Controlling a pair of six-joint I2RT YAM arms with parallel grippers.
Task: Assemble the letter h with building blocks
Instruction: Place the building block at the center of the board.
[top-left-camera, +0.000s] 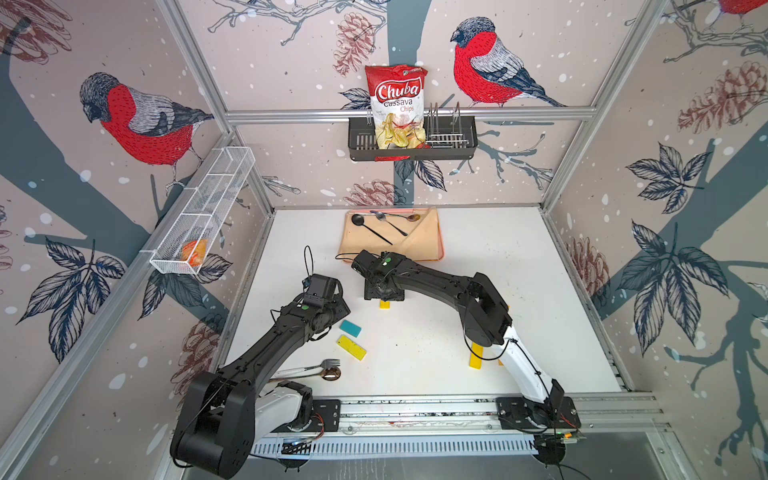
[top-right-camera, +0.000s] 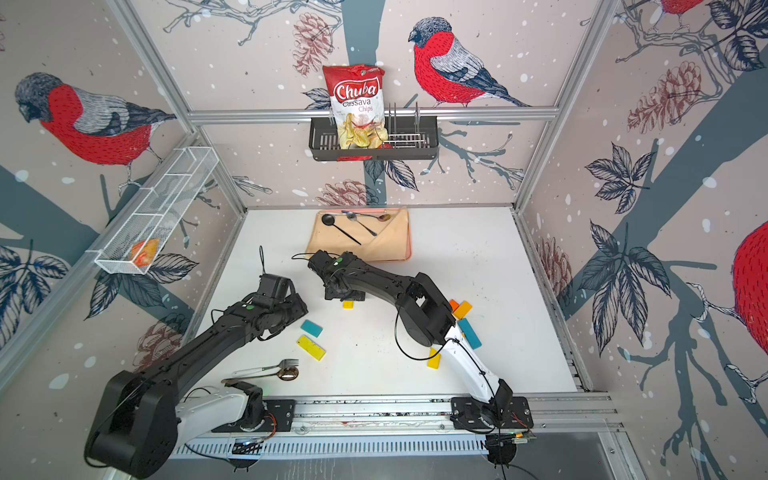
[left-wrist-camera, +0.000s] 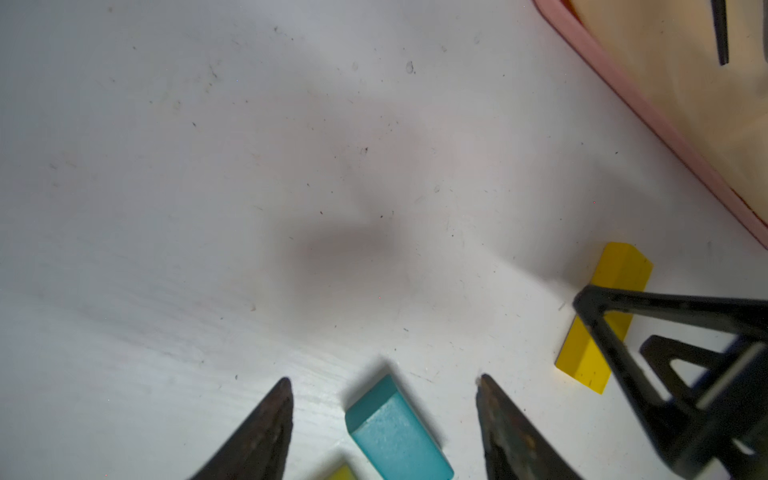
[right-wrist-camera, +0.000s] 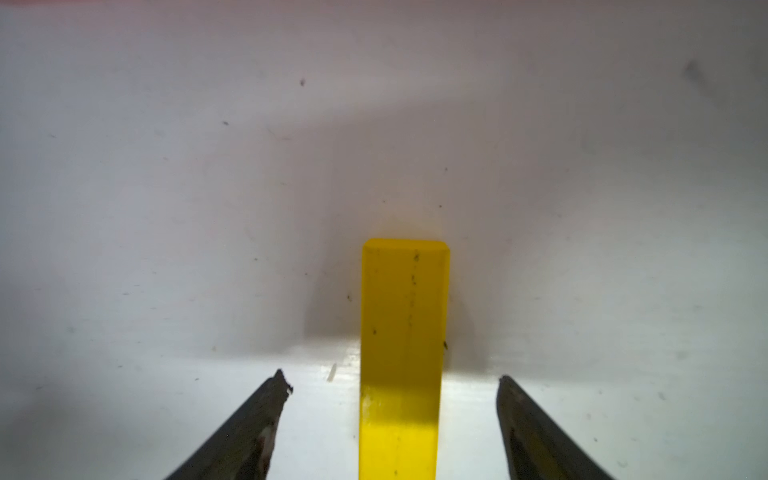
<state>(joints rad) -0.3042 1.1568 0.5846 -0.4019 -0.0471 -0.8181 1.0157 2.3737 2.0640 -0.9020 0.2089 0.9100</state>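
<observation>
**Both grippers spread over loose blocks**

Low in both top views, a metal fork (top-left-camera: 328, 365) lies by the left arm. Mid-frame, a flat yellow plank (top-left-camera: 351, 347) sits just beside a teal block (top-left-camera: 350, 328). The left gripper (left-wrist-camera: 384, 378) stands open astride the teal one, apart from it. At centre, the right gripper (right-wrist-camera: 394, 376) gapes around another yellow block (right-wrist-camera: 405, 299) on the scuffed white table (top-left-camera: 498, 249). Beyond, a peach tray (top-left-camera: 424, 245) bears spoons (top-left-camera: 357, 219).

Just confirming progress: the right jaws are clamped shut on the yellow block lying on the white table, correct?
No. The right jaws stand open, one on each side of the yellow block with gaps between, as the right wrist view shows. The block does lie on the white table.
</observation>
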